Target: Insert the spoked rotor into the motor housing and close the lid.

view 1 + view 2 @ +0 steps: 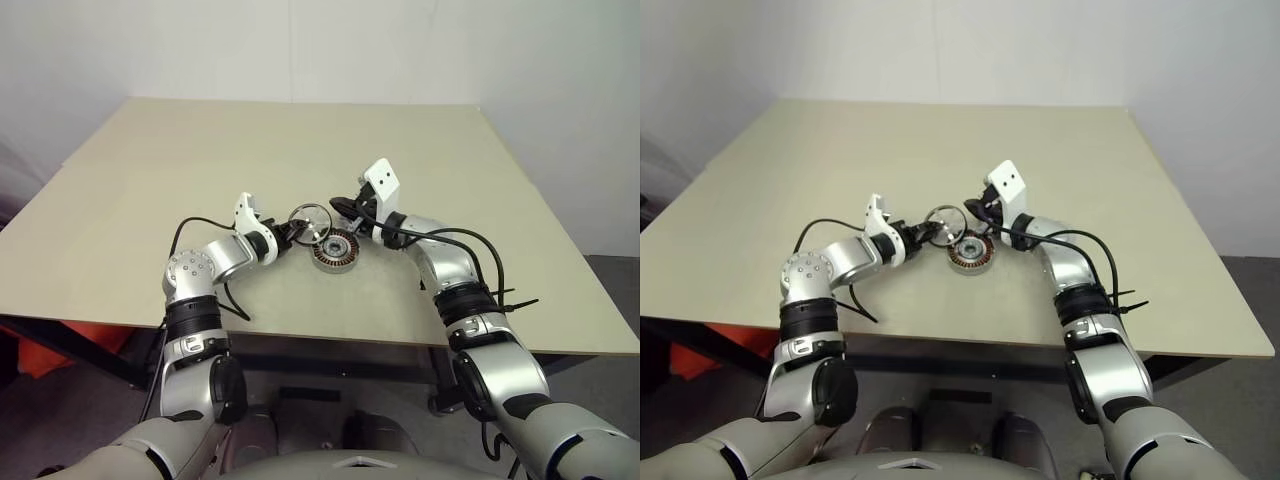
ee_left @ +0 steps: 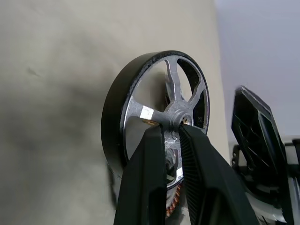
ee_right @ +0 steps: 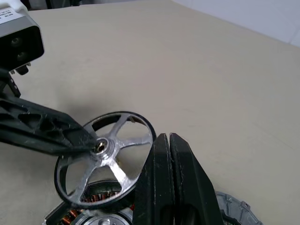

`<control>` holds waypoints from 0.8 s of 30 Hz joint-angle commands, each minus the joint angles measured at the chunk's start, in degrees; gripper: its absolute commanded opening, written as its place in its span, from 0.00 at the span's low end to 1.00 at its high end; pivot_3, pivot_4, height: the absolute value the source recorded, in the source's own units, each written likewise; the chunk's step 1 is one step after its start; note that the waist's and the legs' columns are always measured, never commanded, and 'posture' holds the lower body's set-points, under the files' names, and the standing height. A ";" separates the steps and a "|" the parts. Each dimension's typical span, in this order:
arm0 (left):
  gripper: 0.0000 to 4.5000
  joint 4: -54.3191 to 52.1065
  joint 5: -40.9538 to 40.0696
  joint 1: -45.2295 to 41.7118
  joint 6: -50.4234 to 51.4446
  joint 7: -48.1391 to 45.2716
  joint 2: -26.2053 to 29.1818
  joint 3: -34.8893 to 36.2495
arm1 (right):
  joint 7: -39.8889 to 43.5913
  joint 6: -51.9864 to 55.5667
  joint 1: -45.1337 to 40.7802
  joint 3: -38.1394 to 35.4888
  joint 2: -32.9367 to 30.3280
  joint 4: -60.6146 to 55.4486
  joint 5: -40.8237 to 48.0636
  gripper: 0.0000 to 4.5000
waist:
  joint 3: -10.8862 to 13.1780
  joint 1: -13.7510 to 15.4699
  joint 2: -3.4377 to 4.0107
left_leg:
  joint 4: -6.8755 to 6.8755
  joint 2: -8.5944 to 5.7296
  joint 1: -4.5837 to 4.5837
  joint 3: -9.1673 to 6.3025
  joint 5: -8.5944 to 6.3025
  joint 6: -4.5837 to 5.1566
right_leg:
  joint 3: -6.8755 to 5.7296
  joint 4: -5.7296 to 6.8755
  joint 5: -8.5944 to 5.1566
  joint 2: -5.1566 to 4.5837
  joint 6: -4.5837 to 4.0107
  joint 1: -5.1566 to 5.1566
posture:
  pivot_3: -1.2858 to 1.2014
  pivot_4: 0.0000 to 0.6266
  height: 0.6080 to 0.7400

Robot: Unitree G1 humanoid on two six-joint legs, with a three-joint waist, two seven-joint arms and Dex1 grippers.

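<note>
The spoked rotor (image 1: 310,221), a dark-rimmed wheel with silver spokes, hangs tilted just above the motor housing (image 1: 335,251), whose copper windings (image 3: 93,202) show below it. My left gripper (image 2: 171,129) is shut on the rotor at its central hub. My right gripper (image 3: 168,139) is shut with nothing in it, just right of the rotor and over the housing's far side. A grey notched edge of the lid (image 3: 233,209) lies on the table beside the housing, under my right gripper.
The beige table (image 1: 300,140) stretches wide around the parts, with its front edge near my arms. Black cables loop off both forearms (image 1: 470,240).
</note>
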 commanded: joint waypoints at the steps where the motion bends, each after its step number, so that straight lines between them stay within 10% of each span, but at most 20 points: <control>1: 0.05 -1.81 -1.42 -1.51 0.56 0.11 -0.46 -1.07 | -0.45 -0.27 -0.28 -0.63 -0.40 -2.94 0.12 0.00 | 0.00 0.01 0.00 | 0.00 0.00 0.00 0.00 0.00 0.00 | 0.00 0.00 0.00 0.00 0.00 0.00 | 0.52 0.00 1.00; 24: 0.05 1.90 -0.65 -4.92 8.64 0.85 -0.93 -2.64 | -3.40 -0.85 -1.39 -1.19 -1.48 -1.40 -0.12 0.00 | 0.00 -0.03 0.00 | 0.00 -0.05 -0.01 0.00 -0.01 0.03 | 0.00 -0.01 0.00 -0.01 0.00 0.00 | 0.52 0.00 1.00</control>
